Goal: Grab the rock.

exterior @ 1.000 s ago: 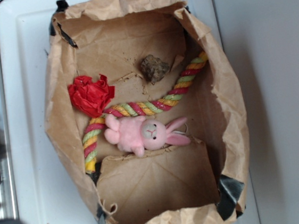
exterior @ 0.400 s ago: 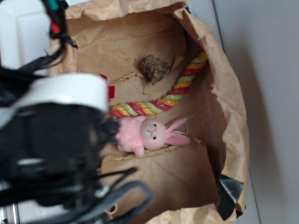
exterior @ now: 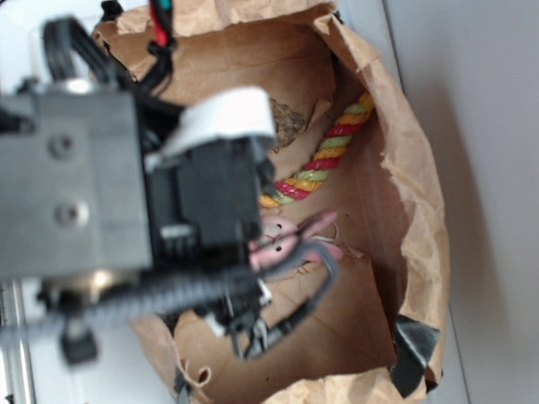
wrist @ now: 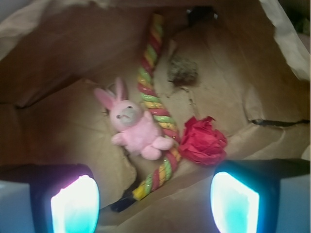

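Observation:
The rock is a small lumpy grey-brown stone lying on the floor of the brown paper bag, just right of the striped rope. In the exterior view only a part of the rock shows beside my arm. My gripper is open, well above the bag floor and short of the rock, with nothing between its glowing pads. The rope's end and bare paper lie below the gap.
A pink plush bunny lies left of the rope, and a crumpled red paper flower lies right of it, between my gripper and the rock. The bag's crumpled walls rise all around. The bag stands on a white surface.
My arm has swung in from the left over the bag and further toward the rock. It now hides the red flower and most of the bunny in the exterior view.

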Action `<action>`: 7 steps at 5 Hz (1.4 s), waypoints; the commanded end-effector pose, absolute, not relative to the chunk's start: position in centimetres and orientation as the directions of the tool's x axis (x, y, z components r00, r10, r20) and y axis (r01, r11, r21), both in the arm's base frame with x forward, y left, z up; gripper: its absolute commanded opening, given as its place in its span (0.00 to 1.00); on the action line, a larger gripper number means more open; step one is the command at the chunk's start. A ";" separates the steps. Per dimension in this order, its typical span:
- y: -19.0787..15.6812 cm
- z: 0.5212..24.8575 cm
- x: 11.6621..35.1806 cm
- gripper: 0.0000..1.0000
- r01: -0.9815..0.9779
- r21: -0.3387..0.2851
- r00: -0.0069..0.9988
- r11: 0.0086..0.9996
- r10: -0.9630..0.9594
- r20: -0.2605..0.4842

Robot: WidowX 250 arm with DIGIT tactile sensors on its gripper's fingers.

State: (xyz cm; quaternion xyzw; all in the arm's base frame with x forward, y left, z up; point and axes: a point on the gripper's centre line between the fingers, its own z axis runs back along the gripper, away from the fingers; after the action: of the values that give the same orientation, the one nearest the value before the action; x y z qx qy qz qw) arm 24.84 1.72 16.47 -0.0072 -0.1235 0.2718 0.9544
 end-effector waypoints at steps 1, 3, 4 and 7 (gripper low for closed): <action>6.2 16.1 25.3 1.00 -0.635 -0.070 0.724 0.769 0.625 0.293; 6.2 16.1 25.3 1.00 -0.635 -0.070 0.724 0.769 0.625 0.293; 6.2 16.1 25.3 1.00 -0.635 -0.070 0.724 0.769 0.625 0.293; 5.8 14.2 27.7 1.00 -0.668 -0.067 0.690 0.741 0.651 0.315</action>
State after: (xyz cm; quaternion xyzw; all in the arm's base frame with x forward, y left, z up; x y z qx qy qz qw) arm 26.90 5.05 12.26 0.0297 -0.1257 0.3478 0.9286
